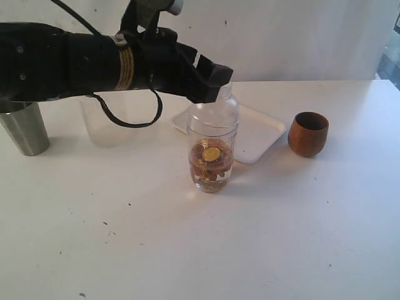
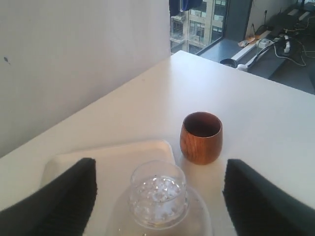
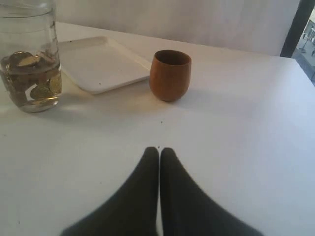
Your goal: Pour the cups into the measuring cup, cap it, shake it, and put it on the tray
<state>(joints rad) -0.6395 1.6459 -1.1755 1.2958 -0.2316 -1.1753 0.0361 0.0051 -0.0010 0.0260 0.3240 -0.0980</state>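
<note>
The measuring cup [image 1: 212, 156] stands mid-table with golden-brown pieces in liquid at its bottom, seen also in the right wrist view. A clear domed cap [image 1: 215, 107] sits on it. My left gripper [image 1: 219, 82] hovers open at the cap's top knob [image 2: 157, 194], its fingers [image 2: 64, 196] wide on either side and not touching. The wooden cup [image 1: 308, 133] stands upright to the right of the white tray [image 1: 265, 134]. The steel tumbler [image 1: 25, 128] stands at far left. My right gripper [image 3: 159, 150] is shut on nothing, low over bare table.
A frosted plastic tub [image 1: 105, 122] stands behind the left arm, between the steel tumbler and the tray. The wooden cup [image 3: 170, 74] is ahead of the right gripper, with the tray [image 3: 98, 61] to its left. The table's far edge meets a white wall.
</note>
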